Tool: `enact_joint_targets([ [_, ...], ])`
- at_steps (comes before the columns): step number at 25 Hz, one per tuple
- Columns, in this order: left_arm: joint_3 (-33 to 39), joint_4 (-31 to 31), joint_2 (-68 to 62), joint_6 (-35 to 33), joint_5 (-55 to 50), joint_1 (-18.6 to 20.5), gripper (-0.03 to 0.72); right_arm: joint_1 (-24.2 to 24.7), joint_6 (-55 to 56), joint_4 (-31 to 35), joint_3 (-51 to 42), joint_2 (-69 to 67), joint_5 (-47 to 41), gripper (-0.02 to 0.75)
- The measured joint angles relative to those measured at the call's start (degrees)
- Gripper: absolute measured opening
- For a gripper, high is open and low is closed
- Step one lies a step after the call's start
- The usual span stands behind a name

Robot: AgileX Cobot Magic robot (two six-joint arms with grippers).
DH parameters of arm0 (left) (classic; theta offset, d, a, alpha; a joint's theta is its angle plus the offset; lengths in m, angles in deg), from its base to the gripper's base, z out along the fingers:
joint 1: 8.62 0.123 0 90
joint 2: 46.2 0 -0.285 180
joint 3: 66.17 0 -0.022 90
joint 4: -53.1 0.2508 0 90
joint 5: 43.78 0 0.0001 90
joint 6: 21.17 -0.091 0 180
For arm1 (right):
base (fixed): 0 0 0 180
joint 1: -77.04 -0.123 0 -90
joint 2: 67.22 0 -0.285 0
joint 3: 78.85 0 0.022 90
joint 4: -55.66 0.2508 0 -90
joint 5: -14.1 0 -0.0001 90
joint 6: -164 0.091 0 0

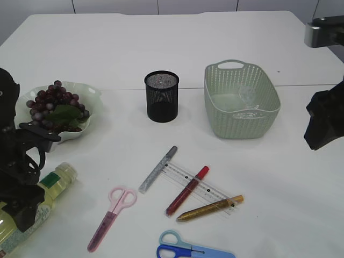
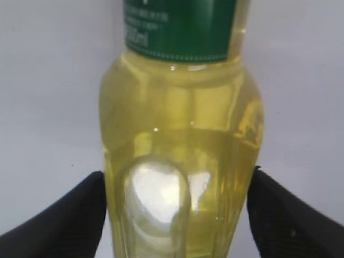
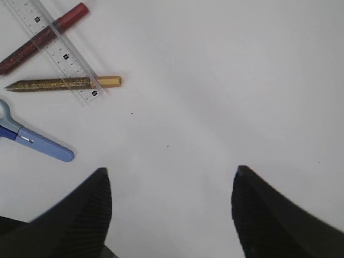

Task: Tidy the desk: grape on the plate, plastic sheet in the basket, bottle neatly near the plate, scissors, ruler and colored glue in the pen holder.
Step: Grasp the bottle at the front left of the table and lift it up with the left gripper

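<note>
A bottle of yellow liquid with a green label lies on the table at the front left. My left gripper is closing around its lower body, and in the left wrist view the gripper's fingers are on both sides of the bottle. The grape bunch rests on the white plate. A clear plastic sheet lies in the green basket. The ruler, the glue pens and pink scissors lie at the front. My right gripper is open and empty above bare table.
The black mesh pen holder stands upright between plate and basket. Blue scissors lie at the front edge. A silver glue pen and a gold one lie by the ruler. The right arm hangs at the right edge.
</note>
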Motion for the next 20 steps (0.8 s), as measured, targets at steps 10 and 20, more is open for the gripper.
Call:
enact_joint_targets([
  [10, 0.00, 0.38, -3.56, 0.00, 0.32, 0.00, 0.584, 0.00, -0.04, 0.00, 0.00, 0.00, 0.00, 0.515],
  [20, 0.00, 0.27, -4.07, 0.00, 0.07, 0.00, 0.458, 0.00, -0.04, 0.00, 0.00, 0.00, 0.10, 0.515],
])
